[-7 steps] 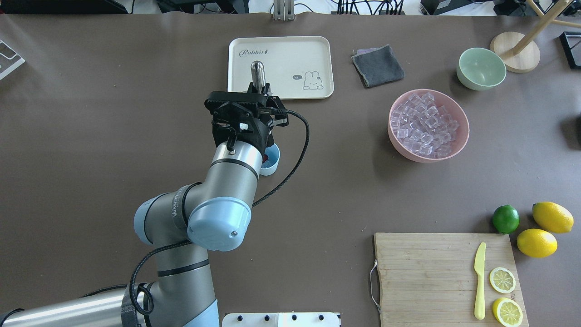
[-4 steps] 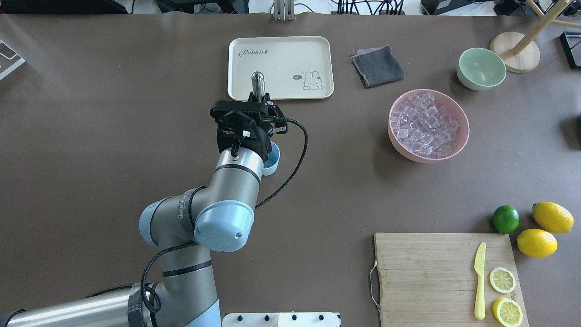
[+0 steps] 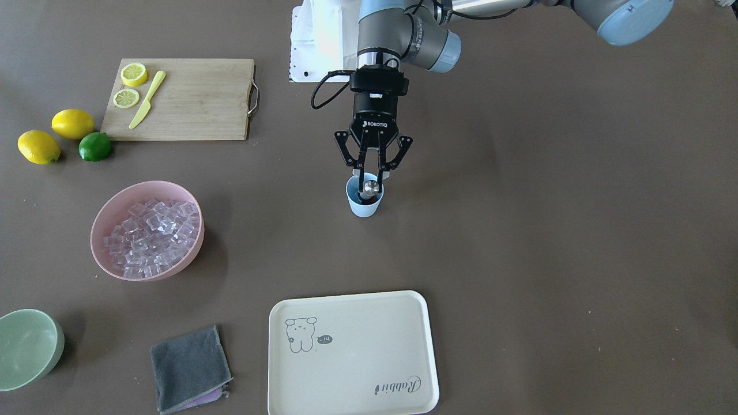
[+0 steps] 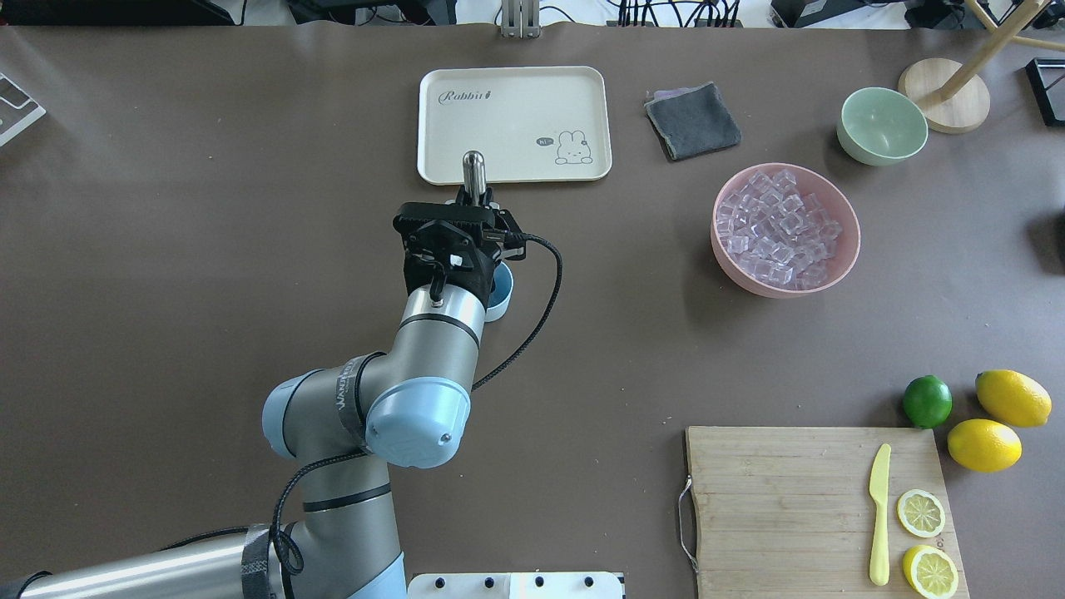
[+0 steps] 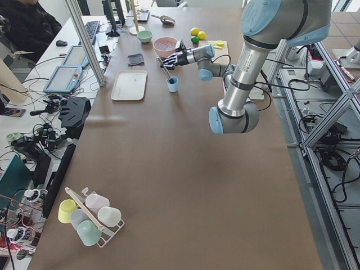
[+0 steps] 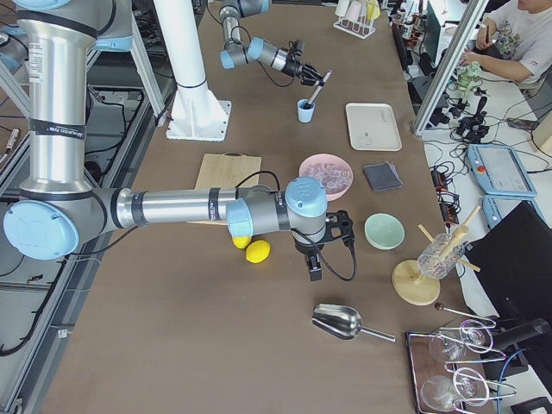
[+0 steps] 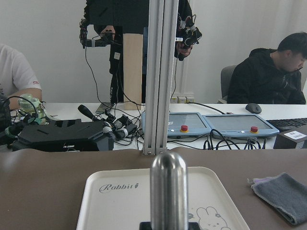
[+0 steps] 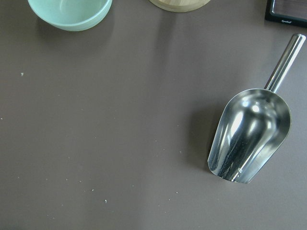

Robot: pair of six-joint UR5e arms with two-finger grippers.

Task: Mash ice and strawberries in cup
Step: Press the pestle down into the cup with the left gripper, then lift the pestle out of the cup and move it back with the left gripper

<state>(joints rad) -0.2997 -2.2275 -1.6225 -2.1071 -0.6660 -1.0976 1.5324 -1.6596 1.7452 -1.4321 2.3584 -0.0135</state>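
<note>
The pale blue cup [image 3: 364,208] stands mid-table, also in the overhead view as cup [image 4: 502,289], half covered by my left wrist. My left gripper [image 3: 369,180] is held nearly sideways over it, shut on a metal muddler [image 3: 372,186] whose lower end is inside the cup. The muddler's rounded top [image 7: 168,184] stands at the lower middle of the left wrist view. Ice [image 4: 782,229] fills the pink bowl [image 4: 847,249] to the right. The strawberries and any ice in the cup are hidden. My right gripper [image 6: 315,269] hangs over the table's right end; it is open.
A cream tray [image 4: 582,91] lies behind the cup, a grey cloth [image 4: 692,121] and green bowl [image 4: 882,125] further right. The cutting board [image 4: 782,499] holds a knife and lemon slices, with lemons and a lime beside it. A metal scoop [image 8: 249,134] lies under the right wrist.
My left wrist has come down over the cup. The muddler's top has moved with it, from over the tray to the tray's near edge.
</note>
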